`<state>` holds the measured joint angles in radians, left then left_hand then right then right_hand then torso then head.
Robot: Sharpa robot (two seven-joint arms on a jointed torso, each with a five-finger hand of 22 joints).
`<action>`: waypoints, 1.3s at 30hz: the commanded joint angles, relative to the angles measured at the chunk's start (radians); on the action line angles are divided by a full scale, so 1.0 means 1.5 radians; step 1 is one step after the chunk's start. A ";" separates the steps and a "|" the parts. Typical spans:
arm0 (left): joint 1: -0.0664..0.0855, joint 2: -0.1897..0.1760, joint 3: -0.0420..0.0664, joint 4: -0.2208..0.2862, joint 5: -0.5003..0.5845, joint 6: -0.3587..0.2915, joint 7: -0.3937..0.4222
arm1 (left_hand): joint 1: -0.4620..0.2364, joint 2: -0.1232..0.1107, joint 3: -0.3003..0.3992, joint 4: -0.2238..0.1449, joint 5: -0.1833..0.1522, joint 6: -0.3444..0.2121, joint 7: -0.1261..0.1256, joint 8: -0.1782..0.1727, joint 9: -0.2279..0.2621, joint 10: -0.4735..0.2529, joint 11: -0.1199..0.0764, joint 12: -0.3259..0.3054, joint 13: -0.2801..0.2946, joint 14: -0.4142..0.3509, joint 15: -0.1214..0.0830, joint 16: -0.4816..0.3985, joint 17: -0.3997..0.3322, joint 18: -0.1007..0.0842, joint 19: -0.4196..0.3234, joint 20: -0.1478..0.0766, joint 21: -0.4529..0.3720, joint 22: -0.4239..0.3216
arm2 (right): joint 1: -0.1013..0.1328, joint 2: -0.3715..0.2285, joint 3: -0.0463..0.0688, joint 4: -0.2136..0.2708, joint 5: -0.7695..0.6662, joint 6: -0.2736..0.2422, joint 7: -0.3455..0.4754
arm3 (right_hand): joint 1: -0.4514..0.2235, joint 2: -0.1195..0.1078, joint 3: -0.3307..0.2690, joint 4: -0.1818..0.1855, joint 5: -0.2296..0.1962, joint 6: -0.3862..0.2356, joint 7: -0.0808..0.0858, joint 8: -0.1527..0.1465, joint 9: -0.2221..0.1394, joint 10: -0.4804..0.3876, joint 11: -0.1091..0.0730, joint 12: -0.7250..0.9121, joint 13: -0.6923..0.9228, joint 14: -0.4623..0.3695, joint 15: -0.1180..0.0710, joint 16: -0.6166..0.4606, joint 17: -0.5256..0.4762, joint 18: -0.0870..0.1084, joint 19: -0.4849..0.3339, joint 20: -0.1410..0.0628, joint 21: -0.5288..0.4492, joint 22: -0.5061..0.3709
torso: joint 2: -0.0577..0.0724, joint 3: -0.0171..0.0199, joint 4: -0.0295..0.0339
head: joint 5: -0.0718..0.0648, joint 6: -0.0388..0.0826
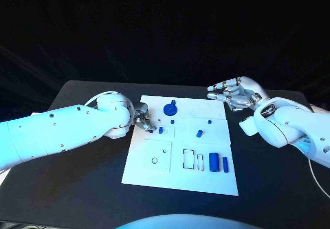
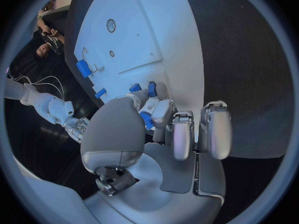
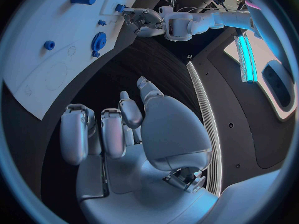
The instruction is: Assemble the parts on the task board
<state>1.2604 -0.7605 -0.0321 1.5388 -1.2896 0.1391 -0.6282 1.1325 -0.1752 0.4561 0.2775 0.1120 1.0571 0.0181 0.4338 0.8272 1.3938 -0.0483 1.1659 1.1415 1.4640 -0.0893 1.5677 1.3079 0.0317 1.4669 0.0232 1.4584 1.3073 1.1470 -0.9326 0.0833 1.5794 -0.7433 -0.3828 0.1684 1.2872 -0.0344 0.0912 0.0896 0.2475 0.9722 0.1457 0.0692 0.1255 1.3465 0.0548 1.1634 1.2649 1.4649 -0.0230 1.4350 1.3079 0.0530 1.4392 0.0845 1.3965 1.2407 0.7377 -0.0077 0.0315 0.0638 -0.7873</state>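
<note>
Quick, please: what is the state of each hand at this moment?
Left hand: at the task board, fingers closed on a small blue part.
Right hand: holds nothing, fingers curled, above the table off the board's corner.

I work in a robotics lab or test cell. Evidence: my surface (image 1: 82, 191) is a black table set against dark drapes; a white task board (image 1: 180, 179) with outlined slots lies at its centre; a lit cyan strip (image 3: 245, 55) and a pale floor rail (image 3: 206, 114) border the station beside me.
</note>
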 commanded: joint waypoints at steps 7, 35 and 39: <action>0.000 0.003 0.000 -0.003 0.003 0.011 -0.009 | -0.014 -0.003 -0.016 0.007 0.004 0.009 -0.001 0.001 -0.001 0.005 0.000 0.003 0.001 0.071 -0.005 0.002 0.175 0.001 0.027 -0.004 0.004 0.097 | 0.000 0.000 0.000 0.001 -0.004 0.005 -0.001 | -0.002 0.002 -0.003 -0.002 -0.002 0.003 0.000 0.001 -0.001 -0.003 0.001 -0.003 -0.001 0.038 0.001 -0.004 0.029 0.009 -0.004 -0.002 -0.003 -0.001 | 0.000 -0.0003 0.0001 | 0.000 -0.001; 0.000 0.003 0.000 -0.006 0.012 -0.011 -0.016 | -0.095 -0.003 -0.073 0.012 0.007 0.022 -0.008 0.017 0.006 0.009 -0.005 0.003 -0.001 0.071 -0.009 0.002 0.175 -0.001 0.032 -0.008 0.011 0.107 | 0.000 0.004 0.000 -0.003 -0.003 0.008 0.001 | -0.005 0.002 -0.004 0.000 0.000 0.003 0.000 0.001 -0.001 -0.003 0.001 -0.002 -0.001 0.038 0.001 -0.004 0.029 0.009 -0.003 -0.002 -0.003 0.000 | 0.000 -0.0002 0.0000 | -0.001 -0.002; 0.000 0.000 0.000 -0.004 0.018 -0.011 -0.018 | -0.102 -0.004 -0.076 0.012 0.006 0.022 -0.008 0.018 0.007 0.009 -0.005 0.002 -0.001 0.071 -0.009 0.002 0.175 -0.001 0.033 -0.009 0.011 0.107 | 0.000 0.004 0.000 -0.003 -0.003 0.008 0.000 | -0.005 0.002 -0.004 0.000 0.000 0.003 0.000 0.001 -0.001 -0.003 0.001 -0.002 -0.001 0.038 0.001 -0.004 0.029 0.009 -0.003 -0.002 -0.003 0.000 | 0.000 -0.0003 0.0003 | -0.001 -0.003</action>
<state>1.2602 -0.7595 -0.0320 1.5300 -1.2762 0.1276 -0.6507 0.9900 -0.1808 0.3467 0.2966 0.1153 1.0842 0.0067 0.4550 0.8369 1.4009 -0.0554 1.1658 1.1399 1.4639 -0.0965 1.5677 1.3075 0.0315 1.4668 0.0161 1.4703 1.3080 1.1470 -0.9275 0.0833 1.5746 -0.7433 -0.3811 0.1679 1.2872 -0.0344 0.0912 0.0896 0.2475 0.9722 0.1457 0.0692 0.1255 1.3465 0.0548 1.1634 1.2642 1.4649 -0.0230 1.4350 1.3075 0.0530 1.4392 0.0845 1.3965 1.2408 0.7377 -0.0079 0.0315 0.0630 -0.7910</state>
